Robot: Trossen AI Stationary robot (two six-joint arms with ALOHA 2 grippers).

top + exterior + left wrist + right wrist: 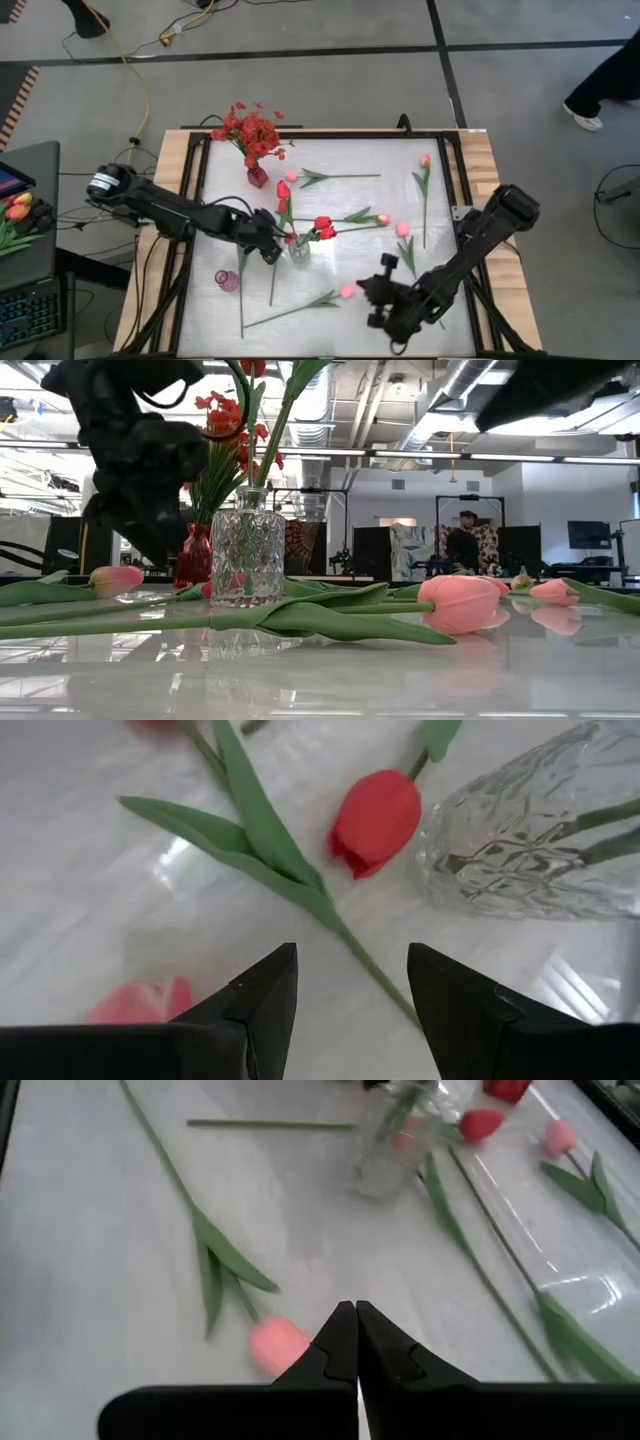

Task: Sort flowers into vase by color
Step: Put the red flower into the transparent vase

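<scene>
Glossy white table [320,680] — bright workshop, a person [462,545] behind

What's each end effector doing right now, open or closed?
Left end effector: open, holding nothing, over a green stem.
Right end effector: closed, empty.

White table [440,300], tulips [402,229], vases [228,280]

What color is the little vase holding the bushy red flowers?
The little vase is dark red, like the bushy red flowers in it. The high view shows it best.
</scene>
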